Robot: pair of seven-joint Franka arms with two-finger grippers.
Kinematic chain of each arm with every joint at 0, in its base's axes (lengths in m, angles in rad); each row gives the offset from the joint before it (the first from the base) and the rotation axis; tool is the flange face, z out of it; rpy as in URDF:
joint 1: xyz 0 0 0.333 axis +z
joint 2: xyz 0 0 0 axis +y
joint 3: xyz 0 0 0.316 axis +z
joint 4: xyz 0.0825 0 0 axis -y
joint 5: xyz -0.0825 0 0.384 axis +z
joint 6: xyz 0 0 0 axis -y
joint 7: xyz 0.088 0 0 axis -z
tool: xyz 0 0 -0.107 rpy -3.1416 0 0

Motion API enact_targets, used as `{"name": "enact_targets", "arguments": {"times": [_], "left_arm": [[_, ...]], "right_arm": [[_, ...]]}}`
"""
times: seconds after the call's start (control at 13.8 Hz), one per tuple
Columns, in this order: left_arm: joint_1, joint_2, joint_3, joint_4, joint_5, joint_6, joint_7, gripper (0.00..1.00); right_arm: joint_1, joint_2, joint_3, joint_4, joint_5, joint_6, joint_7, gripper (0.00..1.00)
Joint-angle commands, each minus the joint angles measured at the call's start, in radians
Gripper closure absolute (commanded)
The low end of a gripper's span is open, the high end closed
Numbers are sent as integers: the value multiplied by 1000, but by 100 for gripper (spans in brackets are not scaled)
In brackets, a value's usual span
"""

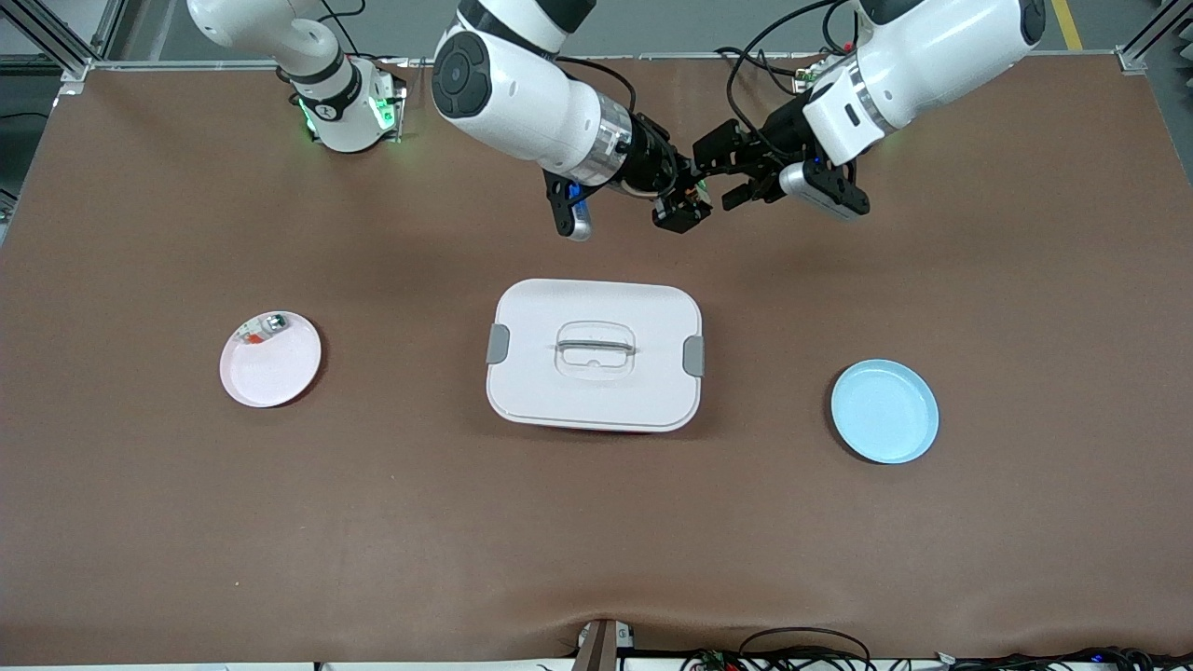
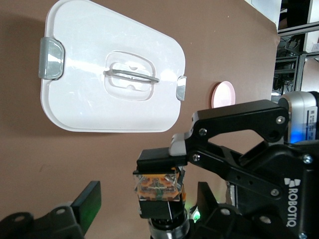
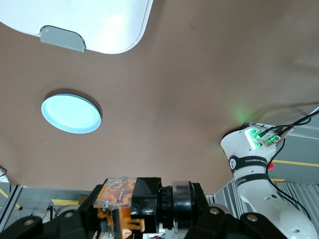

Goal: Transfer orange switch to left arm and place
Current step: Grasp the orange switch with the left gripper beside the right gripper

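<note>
Right gripper (image 1: 683, 207) up in the air over bare table, farther from the front camera than the box (image 1: 595, 354). Fingers closed on the orange switch (image 2: 157, 186): clamped lengthwise between the pads, orange core under a clear cap against one finger, black ringed end toward the other. Same part seen in the right wrist view as the orange-and-clear block (image 3: 118, 196) at the gripper tips.

Left gripper (image 1: 736, 172) right beside it, toward the left arm's end of the table, also airborne. Jaws spread wide, nothing held. In the left wrist view one finger (image 2: 85, 205) stands apart from the switch on one side; second finger hard to make out among the right gripper's linkage, possibly the dark piece close by the switch. Switch sits between the open left jaws or just at their mouth; contact with the left pads cannot be confirmed.

Box closed, lid latched by grey clips at both ends, handle recessed in the lid, resting on the table below and nearer to the front camera than both grippers. Neither gripper touching it.

Blue plate (image 1: 884, 411) on the table toward the left arm's end, well apart from the box, nothing on it. Pink plate (image 1: 270, 359) toward the right arm's end, carrying a small clear part (image 1: 264, 328) with green and red bits at its rim.
</note>
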Motion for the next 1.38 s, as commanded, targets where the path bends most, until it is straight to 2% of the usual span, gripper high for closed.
{"name": "enact_targets", "arguments": {"times": [0.0,0.58,0.8,1.01,1.3], "left_arm": [[7,-23,-16,-19,-25,31,-7,21],[5,-14,-17,-16,-54,42,-4,32],[4,-11,-17,-18,-72,54,5,32],[4,-3,-17,-16,-72,56,13,41],[2,6,-24,-16,-72,57,13,44]], "right_arm": [[15,15,-13,35,6,-9,27,65],[15,15,-13,39,6,-11,27,64],[15,13,-13,39,6,-12,27,64],[15,13,-13,39,4,-11,27,64],[15,15,-13,39,4,-11,27,64]]}}
